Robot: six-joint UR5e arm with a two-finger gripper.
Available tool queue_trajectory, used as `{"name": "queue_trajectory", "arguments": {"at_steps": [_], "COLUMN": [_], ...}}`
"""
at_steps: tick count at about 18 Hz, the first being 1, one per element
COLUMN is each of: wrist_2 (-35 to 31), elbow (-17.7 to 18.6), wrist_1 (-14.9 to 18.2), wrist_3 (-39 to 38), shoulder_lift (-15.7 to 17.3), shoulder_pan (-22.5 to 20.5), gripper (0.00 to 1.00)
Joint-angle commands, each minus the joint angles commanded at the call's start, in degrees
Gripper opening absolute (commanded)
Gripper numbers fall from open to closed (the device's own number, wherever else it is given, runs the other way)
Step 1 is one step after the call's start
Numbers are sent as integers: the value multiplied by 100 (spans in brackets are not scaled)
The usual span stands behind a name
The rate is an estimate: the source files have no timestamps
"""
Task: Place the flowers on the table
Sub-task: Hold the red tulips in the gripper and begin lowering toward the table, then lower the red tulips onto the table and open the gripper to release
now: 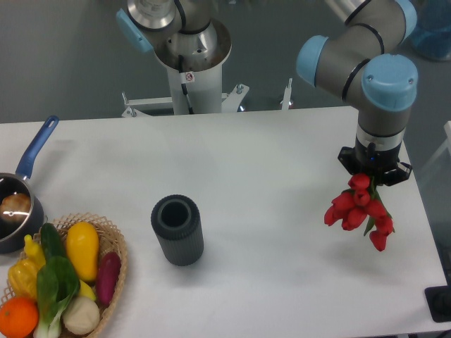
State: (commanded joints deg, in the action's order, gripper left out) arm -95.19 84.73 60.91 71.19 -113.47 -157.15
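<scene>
The flowers (358, 210), a bunch of red tulip buds with a bit of green stem showing, hang buds-down from my gripper (373, 176) at the right side of the white table (282, 155). The gripper points down and is shut on the stems, which are mostly hidden inside it. The buds hang close above the tabletop; I cannot tell whether they touch it.
A grey ribbed cylinder (177, 229) stands upright in the middle front. A wicker basket (113, 246) of vegetables and fruit sits at the front left corner. A blue-handled pot (15, 204) sits at the left edge. The robot base (190, 63) stands behind the table.
</scene>
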Motion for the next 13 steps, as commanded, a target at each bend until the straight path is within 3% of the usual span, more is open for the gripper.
{"name": "queue_trajectory", "arguments": {"at_steps": [6,12,13], "wrist_2": [53,308,308], "elbow": [9,342,404], "wrist_1": [9,-88,-105], "wrist_3": [-52,-132,-132], "shoulder_lift": [-35,-167,-210], "shoulder_pan": [17,26,61], "gripper": [0,0,6]}}
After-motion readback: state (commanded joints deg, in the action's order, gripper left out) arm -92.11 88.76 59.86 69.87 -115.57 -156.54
